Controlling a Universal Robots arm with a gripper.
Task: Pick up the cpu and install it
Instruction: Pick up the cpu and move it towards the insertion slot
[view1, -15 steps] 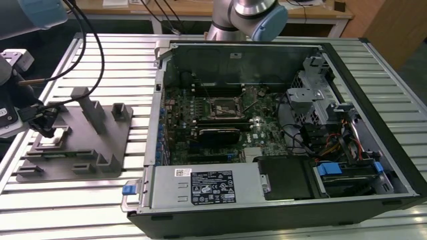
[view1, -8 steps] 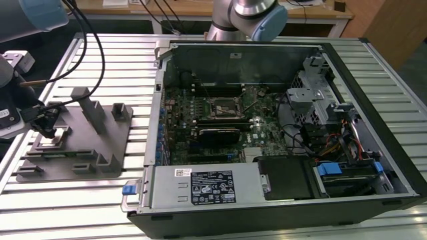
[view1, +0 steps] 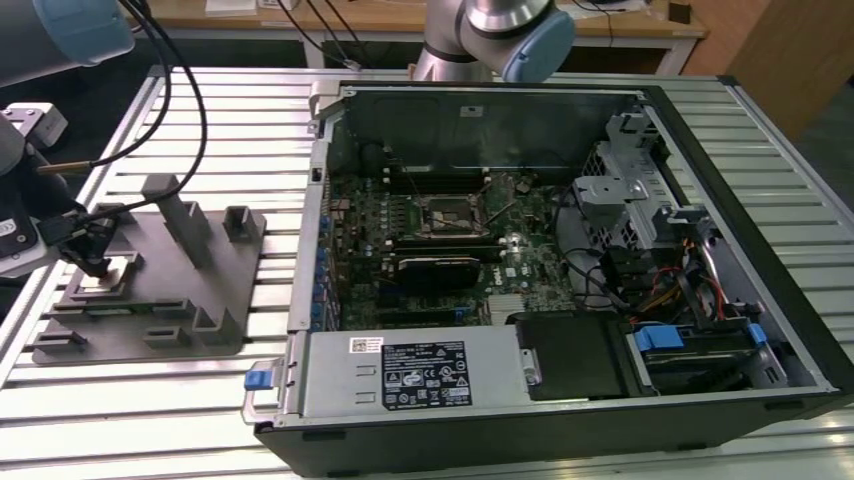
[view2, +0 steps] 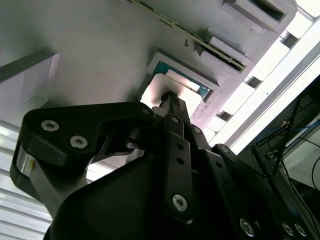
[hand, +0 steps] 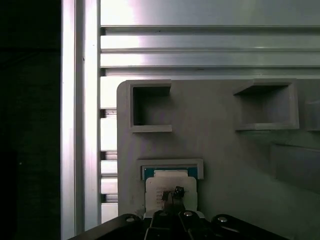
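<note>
The cpu (view1: 107, 283) lies flat in a shallow pocket of a grey holder plate (view1: 200, 300) at the exterior view's left. Its silvery lid with a thin green edge shows in both wrist views (hand: 170, 177) (view2: 182, 80). My gripper (view1: 98, 268) stands straight above it, shut to a narrow tip. That tip (hand: 173, 192) (view2: 170, 95) rests on or just over the middle of the lid. The square metal-framed socket (view1: 445, 212) sits on the motherboard inside the open computer case (view1: 534, 110), to the exterior view's right of the holder.
The holder plate carries upright posts (view1: 180, 225) and several empty square pockets (hand: 150, 107). It lies on a slotted aluminium table (view1: 200, 110). Cables (view1: 187, 90) hang above the plate. A black block (view1: 434, 270) sits on the board below the socket.
</note>
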